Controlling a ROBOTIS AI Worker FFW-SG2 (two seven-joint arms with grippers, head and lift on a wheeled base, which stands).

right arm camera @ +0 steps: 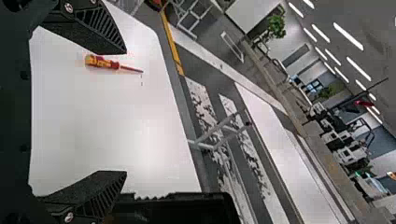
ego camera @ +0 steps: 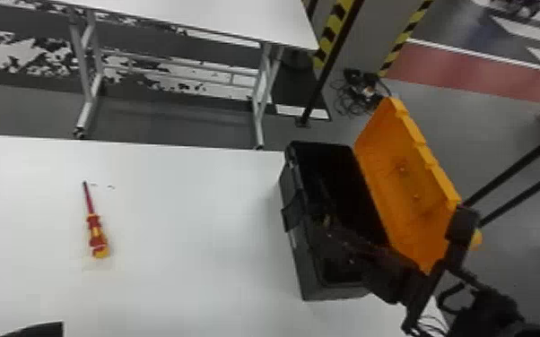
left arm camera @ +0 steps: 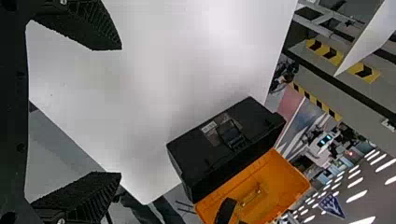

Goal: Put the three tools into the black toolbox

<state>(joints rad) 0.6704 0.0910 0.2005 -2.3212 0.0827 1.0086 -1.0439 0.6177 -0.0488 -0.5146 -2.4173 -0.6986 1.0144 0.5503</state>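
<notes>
The black toolbox (left arm camera: 205,151) sits on the white bench (left arm camera: 163,88), its orange lid (left arm camera: 284,179) open; spread fingers (left arm camera: 88,28) of the right gripper close to the toolbox

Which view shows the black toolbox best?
The head view: it looks into the open toolbox, though the right arm covers part. The left wrist view shows its latch and orange lid; the right wrist view, part of its black side.

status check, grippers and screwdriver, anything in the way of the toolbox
Left gripper and right gripper open, empty. Screwdriver on white table. Right arm hangs across part of open black toolbox.
</notes>
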